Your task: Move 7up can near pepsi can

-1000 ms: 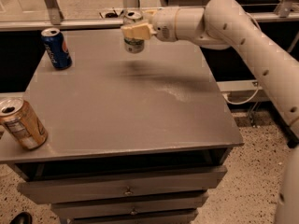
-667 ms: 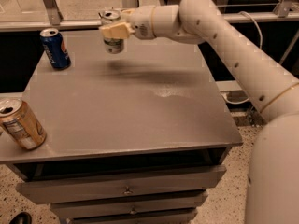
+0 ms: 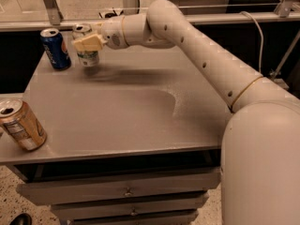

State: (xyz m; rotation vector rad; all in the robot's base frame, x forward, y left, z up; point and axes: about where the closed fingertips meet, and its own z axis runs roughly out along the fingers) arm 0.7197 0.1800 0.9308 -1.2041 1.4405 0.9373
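The 7up can (image 3: pixel 87 56), white and green with a silver top, is held in my gripper (image 3: pixel 88 43) at the far left of the grey table (image 3: pixel 126 111). It is upright and just right of the pepsi can (image 3: pixel 55 48), a dark blue can with a silver top standing near the table's back left corner. The gripper's cream fingers (image 3: pixel 89 42) are shut around the 7up can's upper half. I cannot tell whether the can touches the tabletop. A small gap separates the two cans.
An orange-gold can (image 3: pixel 21 124) stands upright at the table's front left edge. Drawers (image 3: pixel 122 191) sit under the tabletop. My arm (image 3: pixel 211 64) reaches across the table from the right. A metal rail (image 3: pixel 197 18) runs behind the table.
My gripper has carried the 7up can leftward across the back of the table, from near the middle to right beside the pepsi can, and lower toward the tabletop.
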